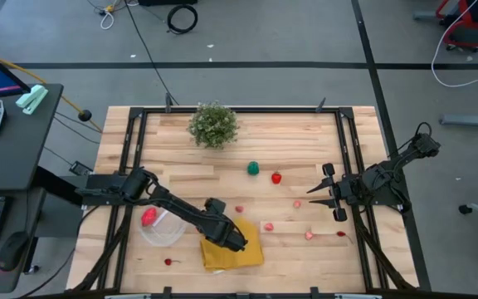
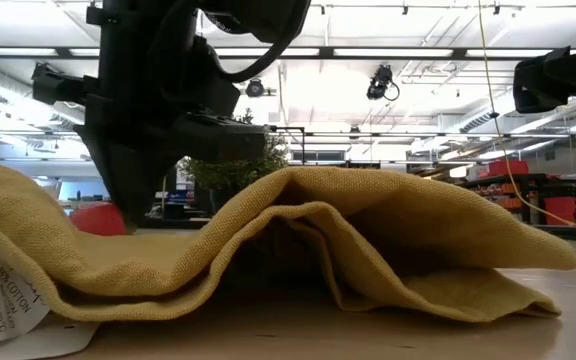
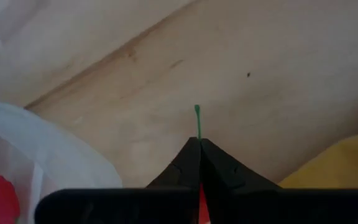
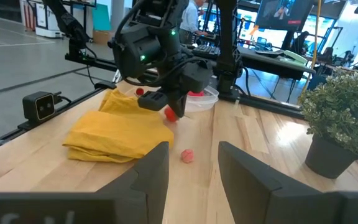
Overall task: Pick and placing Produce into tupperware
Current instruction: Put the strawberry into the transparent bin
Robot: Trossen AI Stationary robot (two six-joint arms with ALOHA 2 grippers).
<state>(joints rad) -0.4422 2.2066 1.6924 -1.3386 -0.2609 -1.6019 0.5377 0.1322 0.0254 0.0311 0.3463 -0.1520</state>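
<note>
Yellow cloth [image 2: 298,250] fills the foreground of your low view, rumpled on the desk [image 2: 368,335], with the left arm's dark bulk above it. From overhead, your left end effector [image 1: 237,242] hangs over the cloth's upper edge, just beside the tupperware [image 1: 163,228], which already holds one red produce piece [image 1: 148,218]; other red, pink and green pieces lie scattered across the desk, and a potted plant [image 1: 213,124] stands at the far edge. Your left wrist view shows its fingers [image 3: 229,174] pressed together on a small red piece with a green stem [image 3: 197,121]. Your right wrist view shows the right end effector [image 4: 193,163], fingers apart, waiting at the desk's right side.
</note>
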